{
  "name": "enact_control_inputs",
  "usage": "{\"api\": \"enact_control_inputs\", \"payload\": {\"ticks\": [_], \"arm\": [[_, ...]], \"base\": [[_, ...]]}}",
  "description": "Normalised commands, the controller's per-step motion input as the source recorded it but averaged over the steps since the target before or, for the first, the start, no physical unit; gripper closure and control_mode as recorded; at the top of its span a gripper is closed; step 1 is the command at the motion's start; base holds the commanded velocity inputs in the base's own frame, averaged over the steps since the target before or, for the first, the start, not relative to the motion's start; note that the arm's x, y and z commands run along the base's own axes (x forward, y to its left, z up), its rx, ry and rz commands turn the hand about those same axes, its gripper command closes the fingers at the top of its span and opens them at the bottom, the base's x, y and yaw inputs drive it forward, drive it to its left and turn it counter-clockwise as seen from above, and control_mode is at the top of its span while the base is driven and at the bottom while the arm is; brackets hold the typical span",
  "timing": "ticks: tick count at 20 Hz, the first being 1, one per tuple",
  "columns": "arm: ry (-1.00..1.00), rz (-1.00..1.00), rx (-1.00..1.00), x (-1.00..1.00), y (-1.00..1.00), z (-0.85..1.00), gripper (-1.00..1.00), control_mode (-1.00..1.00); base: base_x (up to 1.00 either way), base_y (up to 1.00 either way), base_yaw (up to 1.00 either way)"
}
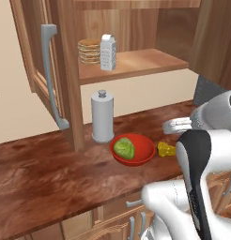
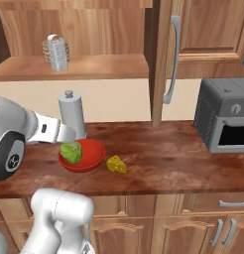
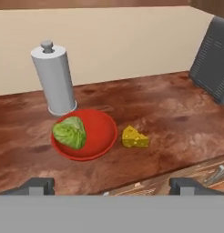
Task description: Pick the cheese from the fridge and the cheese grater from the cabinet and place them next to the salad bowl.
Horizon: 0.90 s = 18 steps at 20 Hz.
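My pincer [image 3: 111, 185] is open wide and holds nothing; in the hand view its two dark tips stand far apart at the lower edge of the frame, one at the lower left and one at the lower right.

In the middle of that view the salad bowl [image 3: 101, 133] sits on the brown counter [image 3: 168, 123], with the green lettuce head [image 3: 70, 132] inside it, on its left part. The cheese [image 3: 134, 138] lies on the counter just right of the bowl, near it but not touching. Behind the bowl, in the upper left, the tall grey cylinder [image 3: 54, 79] stands upright. At the right edge I see a part of the dark grey oven [image 3: 214, 63].

In the left base view the cheese grater [image 1: 108, 52] stands upright on the shelf of the cabinet [image 1: 136, 61], near the top centre of the frame, just beside the stack of tan discs [image 1: 89, 51] on its left. The cabinet door [image 1: 40, 65] is open at the upper left, with its long grey bar handle [image 1: 51, 77].

In the right base view the grater is at the upper left, and the bowl and cheese are at the lower left centre.
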Motion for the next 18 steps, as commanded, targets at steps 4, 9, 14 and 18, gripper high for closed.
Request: {"api": "enact_control_inputs", "payload": {"ticks": [4,9,14,18], "arm": [[0.38,0.21,0.0,0.01,0.01,0.7,-1.0,-1.0],[0.22,0.26,0.0,0.08,0.06,0.2,-1.0,-1.0],[0.04,0.21,0.03,0.14,0.11,-0.01,-1.0,-1.0],[-0.1,0.19,0.13,0.38,0.19,-0.44,-1.0,-1.0]], "base": [[0.0,0.0,0.0],[0.0,0.0,0.0],[0.0,0.0,0.0],[0.0,0.0,0.0]]}}
